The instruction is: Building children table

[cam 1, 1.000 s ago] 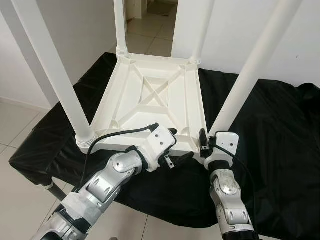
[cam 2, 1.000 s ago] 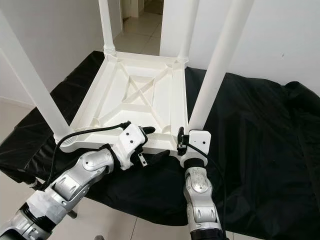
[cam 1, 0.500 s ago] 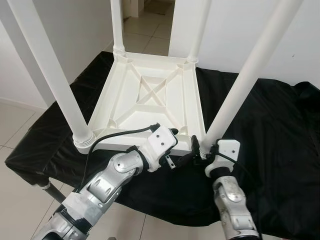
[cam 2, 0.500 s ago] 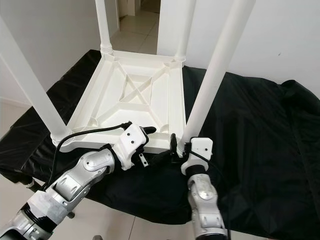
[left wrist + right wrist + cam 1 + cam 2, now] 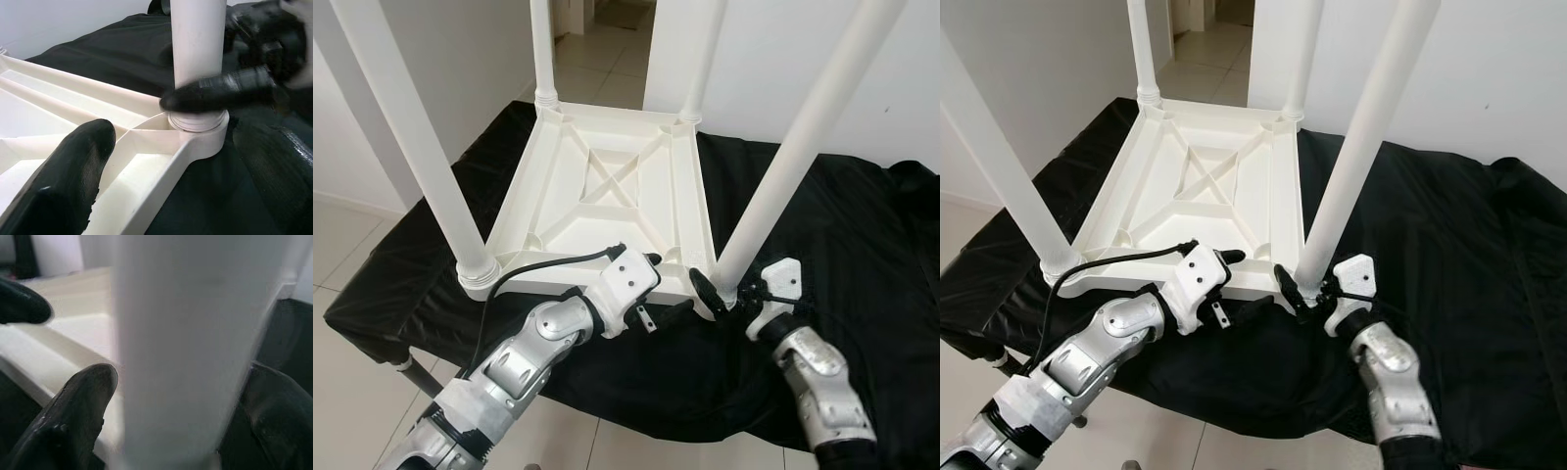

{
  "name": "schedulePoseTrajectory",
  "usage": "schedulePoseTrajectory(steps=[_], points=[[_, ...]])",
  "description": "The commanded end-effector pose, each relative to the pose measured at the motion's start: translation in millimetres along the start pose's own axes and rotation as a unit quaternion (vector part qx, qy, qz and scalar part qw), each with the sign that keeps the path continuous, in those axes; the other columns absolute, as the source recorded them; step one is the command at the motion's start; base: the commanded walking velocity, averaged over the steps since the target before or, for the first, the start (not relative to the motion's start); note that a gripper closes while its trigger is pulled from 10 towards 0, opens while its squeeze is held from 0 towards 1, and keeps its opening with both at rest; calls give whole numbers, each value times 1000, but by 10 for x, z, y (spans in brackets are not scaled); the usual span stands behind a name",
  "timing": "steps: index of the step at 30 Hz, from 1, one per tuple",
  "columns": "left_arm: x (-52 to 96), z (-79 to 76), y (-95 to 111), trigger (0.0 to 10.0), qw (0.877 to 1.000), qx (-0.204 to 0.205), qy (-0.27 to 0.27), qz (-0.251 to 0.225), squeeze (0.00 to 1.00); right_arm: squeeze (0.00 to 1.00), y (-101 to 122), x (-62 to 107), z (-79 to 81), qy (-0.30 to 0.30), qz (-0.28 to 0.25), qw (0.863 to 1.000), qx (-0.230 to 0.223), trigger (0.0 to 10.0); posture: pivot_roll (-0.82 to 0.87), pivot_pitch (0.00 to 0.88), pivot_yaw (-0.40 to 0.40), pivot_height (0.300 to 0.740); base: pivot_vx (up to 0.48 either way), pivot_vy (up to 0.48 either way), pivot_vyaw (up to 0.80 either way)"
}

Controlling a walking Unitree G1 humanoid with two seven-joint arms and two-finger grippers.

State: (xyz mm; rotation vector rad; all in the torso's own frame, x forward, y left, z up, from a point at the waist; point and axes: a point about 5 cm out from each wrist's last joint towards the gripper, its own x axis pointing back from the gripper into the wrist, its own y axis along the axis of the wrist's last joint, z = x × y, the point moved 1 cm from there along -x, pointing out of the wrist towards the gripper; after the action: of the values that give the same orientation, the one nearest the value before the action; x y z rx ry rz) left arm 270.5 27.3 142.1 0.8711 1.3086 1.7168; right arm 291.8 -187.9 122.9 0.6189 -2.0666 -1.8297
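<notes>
Right wrist view: right gripper (image 5: 1307,294) fingers straddling near table leg (image 5: 1356,147) base, apparently clamped; left gripper (image 5: 1239,284) open, astride upturned table (image 5: 1205,186) rim beside that leg.

Upturned table (image 5: 612,186) on draped bench (image 5: 862,235), four legs up. At near edge: left gripper (image 5: 658,284); rightward, right gripper (image 5: 722,294), jaws apparently astride near-right leg (image 5: 793,147).

Silver jointed arms (image 5: 533,348), white wrist housings, black cable.
</notes>
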Motion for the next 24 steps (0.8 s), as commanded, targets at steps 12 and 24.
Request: schedulePoseTrajectory(steps=[12,24], points=[[-3,-98,-8,10000,997,-7,-76,5,0,0,-73,-115,-92,75,36,997,7,3529,-48,0,-57,740,0,0,0],[0,-97,-8,10000,997,-6,-75,5,0,0,-107,-81,-134,92,38,995,-11,0,-51,0,-52,740,0,0,0]])
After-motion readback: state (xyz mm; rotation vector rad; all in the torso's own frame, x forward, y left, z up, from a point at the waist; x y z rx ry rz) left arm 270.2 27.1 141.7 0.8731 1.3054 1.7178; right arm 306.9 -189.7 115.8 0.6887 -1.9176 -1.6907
